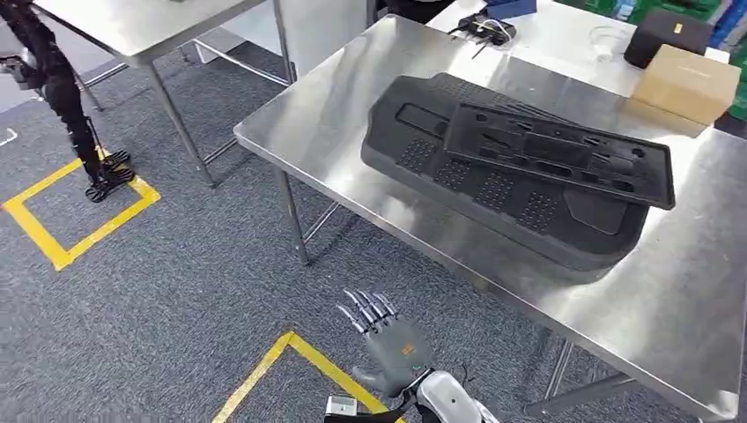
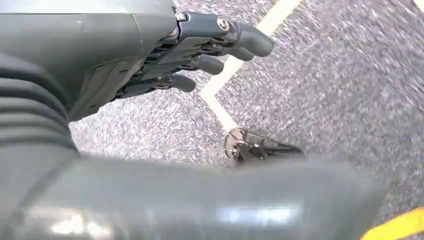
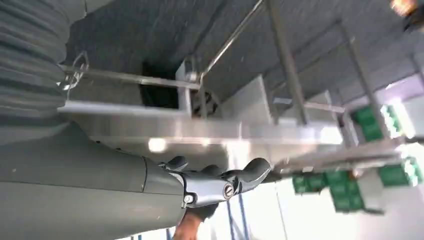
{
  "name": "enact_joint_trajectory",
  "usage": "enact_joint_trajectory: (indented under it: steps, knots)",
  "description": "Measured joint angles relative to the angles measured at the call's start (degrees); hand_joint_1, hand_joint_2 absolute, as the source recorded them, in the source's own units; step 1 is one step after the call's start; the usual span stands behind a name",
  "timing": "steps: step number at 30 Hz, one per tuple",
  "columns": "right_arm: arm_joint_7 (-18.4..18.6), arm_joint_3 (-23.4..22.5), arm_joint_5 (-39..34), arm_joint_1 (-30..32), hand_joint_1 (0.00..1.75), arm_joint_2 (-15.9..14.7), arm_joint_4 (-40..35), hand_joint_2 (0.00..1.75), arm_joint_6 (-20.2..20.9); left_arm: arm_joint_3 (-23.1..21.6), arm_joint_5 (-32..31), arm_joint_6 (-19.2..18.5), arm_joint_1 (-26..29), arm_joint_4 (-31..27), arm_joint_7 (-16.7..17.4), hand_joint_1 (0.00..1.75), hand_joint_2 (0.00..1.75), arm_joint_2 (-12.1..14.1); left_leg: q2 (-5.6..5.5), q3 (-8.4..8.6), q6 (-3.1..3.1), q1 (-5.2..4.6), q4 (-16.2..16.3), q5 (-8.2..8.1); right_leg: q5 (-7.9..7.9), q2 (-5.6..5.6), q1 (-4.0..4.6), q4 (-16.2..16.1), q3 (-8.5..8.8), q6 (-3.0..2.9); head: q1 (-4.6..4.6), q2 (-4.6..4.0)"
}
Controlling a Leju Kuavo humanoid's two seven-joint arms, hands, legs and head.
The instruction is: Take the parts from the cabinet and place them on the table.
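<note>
Two black parts lie on the steel table (image 1: 352,106): a large moulded panel (image 1: 476,189) and a flatter, slotted part (image 1: 564,154) resting across its top. My left hand (image 1: 385,335) hangs over the carpet in front of the table's near edge, fingers stretched out and apart, holding nothing. In the left wrist view the left hand (image 2: 200,50) hovers over grey carpet and a yellow tape corner (image 2: 220,95). My right hand (image 3: 215,182) is low beside the table, its wrist view looking across at the table's edge and legs; nothing is in it.
A cardboard box (image 1: 687,84), a black box (image 1: 674,33) and cables (image 1: 484,31) sit at the table's far side. Another steel table (image 1: 150,26) stands at the back left, and a black stand (image 1: 66,97) over a yellow floor square (image 1: 79,211). Green crates (image 3: 350,185) lie beyond.
</note>
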Motion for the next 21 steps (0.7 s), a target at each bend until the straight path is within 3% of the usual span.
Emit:
enact_joint_trajectory:
  steps: [2,3,4,6,8,9,10,11,13,14,15,16,18,19,20,21]
  knots:
    - [0.0,-0.04,0.0,-0.01,0.0,0.17,0.57,1.75,0.0,0.09,0.0,0.02,0.13,0.0,0.0,0.0,1.75,0.15,0.98,5.03,-1.01,0.74,-8.16,4.04,-0.23,-1.23,-0.6,0.54,-0.18,0.44,0.0,0.0]
    - [0.0,-0.07,0.0,0.0,0.0,0.26,0.74,1.75,0.0,0.11,0.0,0.02,0.1,0.0,0.0,0.0,1.75,0.22,2.54,8.36,-1.54,1.01,-13.46,5.97,-0.54,-1.76,-0.93,1.13,-0.28,0.97,-0.02,0.0]
    - [0.0,-0.2,-0.02,-0.02,0.0,0.24,0.94,1.75,0.0,0.11,0.0,-0.02,-0.06,0.02,0.0,0.0,1.75,0.15,3.62,9.2,-1.55,0.46,-14.7,4.92,-0.87,-2.28,-0.66,1.66,-0.67,1.62,-0.09,0.0]
    - [-0.04,-0.44,0.0,-0.01,0.0,0.35,1.18,1.75,-0.13,0.11,0.0,0.0,-0.07,0.07,-0.02,0.0,1.75,0.13,2.28,8.65,0.13,0.21,-15.3,5.74,-1.07,-2.94,-0.61,2.37,-0.88,2.35,-0.07,0.0]
    - [-0.04,-0.44,0.0,0.03,0.0,0.5,1.44,1.75,-0.17,0.17,0.0,0.0,-0.05,0.07,-0.02,0.0,1.75,0.2,1.29,8.11,1.03,-0.19,-15.24,6.06,-0.8,-3.86,-0.84,2.18,-0.89,2.89,-0.09,0.0]
    - [-0.04,-0.44,0.0,-0.01,0.0,0.59,1.53,1.75,-0.17,0.17,0.0,0.0,-0.04,0.07,-0.02,0.0,1.75,0.2,0.68,8.09,1.68,0.12,-15.51,6.45,-1.1,-3.31,-1.17,2.45,-1.13,3.19,-0.11,0.0]
    - [-0.04,-0.44,0.0,-0.01,0.0,0.63,1.55,1.75,-0.22,0.2,0.0,0.0,-0.06,0.07,-0.02,0.0,1.75,0.22,0.2,7.84,2.11,0.24,-15.54,6.71,-2.59,-0.07,-1.36,4.13,-2.08,3.26,-0.02,0.0]
    - [-0.04,-0.46,0.0,-0.01,0.0,0.66,1.59,1.75,-0.24,0.2,0.0,0.0,-0.13,0.07,-0.02,0.0,1.75,0.28,-0.29,7.53,2.46,0.23,-15.54,6.94,-4.57,1.75,-1.37,7.59,-3.48,2.93,0.0,0.0]
    - [-0.04,-0.52,-0.02,0.15,0.0,0.5,1.86,1.75,-0.24,0.22,0.0,-0.02,-0.22,0.07,-0.02,0.0,1.75,0.28,-1.67,6.72,3.08,0.05,-15.52,7.4,-8.77,2.85,-1.36,17.51,-7.94,2.33,0.07,0.0]
    - [-0.04,-0.55,0.0,0.25,0.0,0.48,1.99,1.75,-0.24,0.22,0.0,-0.02,-0.18,0.07,-0.02,0.0,1.75,0.28,-2.4,6.4,3.24,-0.06,-15.51,7.63,-9.86,2.97,-1.36,20.85,-9.43,2.31,0.04,0.0]
    - [-0.04,-0.55,-0.02,0.32,0.0,0.5,2.12,1.75,-0.24,0.22,0.0,0.0,-0.12,0.07,-0.02,0.0,1.75,0.28,-3.2,6.11,3.21,-0.09,-15.51,7.89,-9.79,3.03,-1.36,21.31,-9.57,2.59,0.02,0.0]
    - [-0.04,-0.55,0.0,0.33,0.0,0.5,2.23,1.75,-0.24,0.24,0.0,0.0,-0.07,0.07,-0.02,0.0,1.75,0.3,-4.04,5.88,3.17,-0.1,-15.51,8.17,-8.71,3.16,-1.34,18.72,-8.13,2.92,0.02,0.0]
    - [-0.04,-0.61,0.0,0.26,0.0,0.52,2.25,1.75,-0.24,0.24,0.0,0.0,-0.08,0.07,-0.02,0.0,1.75,0.28,-5.74,5.56,2.91,-0.05,-15.51,8.71,-5.05,4.58,-1.34,8.07,-2.25,3.43,0.04,0.0]
    - [-0.04,-0.7,0.0,0.2,0.0,0.52,2.25,1.75,-0.26,0.24,0.0,0.0,-0.1,0.07,-0.02,0.0,1.75,0.2,-6.41,5.42,2.67,0.19,-15.52,8.98,-3.88,8.08,-1.4,2.98,0.67,3.26,0.04,0.0]
    - [-0.04,-0.79,0.0,0.26,0.0,0.57,2.27,1.75,-0.26,0.24,0.0,0.0,-0.14,0.07,-0.02,0.0,1.75,0.15,-7.09,5.34,2.28,-0.14,-15.47,9.2,-3.74,8.85,-0.86,2.44,0.6,3.05,-0.04,0.0]
    - [-0.04,-0.83,0.0,0.23,0.0,0.57,2.29,1.75,-0.33,0.26,0.0,0.0,-0.15,0.07,-0.02,0.0,1.75,0.15,-7.41,5.17,1.97,-0.04,-15.64,9.39,-3.51,7.95,-0.85,2.27,0.56,2.76,0.13,0.0]
